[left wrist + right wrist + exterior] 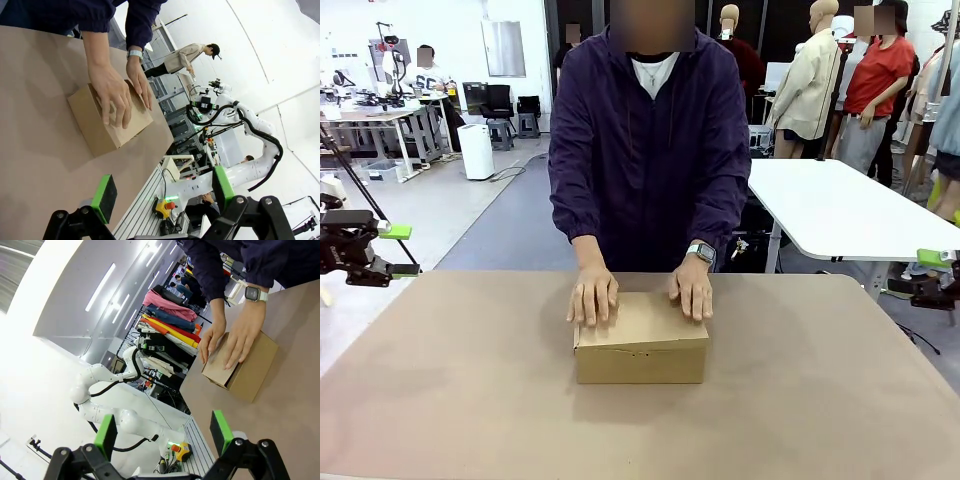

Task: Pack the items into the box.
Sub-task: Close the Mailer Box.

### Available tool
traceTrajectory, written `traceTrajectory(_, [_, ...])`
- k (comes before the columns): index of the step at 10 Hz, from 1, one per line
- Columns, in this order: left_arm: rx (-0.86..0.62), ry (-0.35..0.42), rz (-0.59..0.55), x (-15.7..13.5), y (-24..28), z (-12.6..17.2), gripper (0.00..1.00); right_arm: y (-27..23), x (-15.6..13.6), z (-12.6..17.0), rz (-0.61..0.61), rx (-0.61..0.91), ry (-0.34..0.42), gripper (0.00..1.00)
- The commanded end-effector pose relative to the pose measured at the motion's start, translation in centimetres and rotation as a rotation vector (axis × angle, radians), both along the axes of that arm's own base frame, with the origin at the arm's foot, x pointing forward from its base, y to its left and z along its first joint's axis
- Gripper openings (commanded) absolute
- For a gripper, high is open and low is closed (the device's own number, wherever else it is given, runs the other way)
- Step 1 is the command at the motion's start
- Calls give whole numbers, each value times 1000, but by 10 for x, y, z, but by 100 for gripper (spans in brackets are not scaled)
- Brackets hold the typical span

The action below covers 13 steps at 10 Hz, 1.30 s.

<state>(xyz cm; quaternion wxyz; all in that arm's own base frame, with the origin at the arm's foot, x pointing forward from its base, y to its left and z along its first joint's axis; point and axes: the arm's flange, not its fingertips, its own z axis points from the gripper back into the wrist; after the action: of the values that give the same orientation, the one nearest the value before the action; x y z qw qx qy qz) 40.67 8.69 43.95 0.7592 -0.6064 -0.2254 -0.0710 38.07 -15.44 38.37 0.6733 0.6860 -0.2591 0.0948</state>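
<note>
On the box: two hands, lid down

Mid-surface sits the cardboard box (641, 347), its flap lid closed. A person's hands (593, 296) press flat on the lid, one on each side of its top. Well left of the box, the left claw (394, 250) hangs spread and empty at the surface (460, 400) edge. Well right of the box, the right claw (937, 258) hangs likewise spread, holding nothing.

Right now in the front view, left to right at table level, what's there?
Left gripper, open, at the table's left edge → person's hand on the box lid → person's other hand, also on the lid, watch on that wrist → right gripper, open, at the right edge. The closed box sits mid-table under both hands.
</note>
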Motion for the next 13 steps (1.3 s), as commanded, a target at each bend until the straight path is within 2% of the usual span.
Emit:
traceTrajectory(1, [4, -4, 1, -2, 0, 2, 100, 2, -1, 5, 7, 1, -9, 100])
traceTrajectory(13, [4, -4, 1, -2, 0, 2, 100, 2, -1, 5, 7, 1, -9, 100])
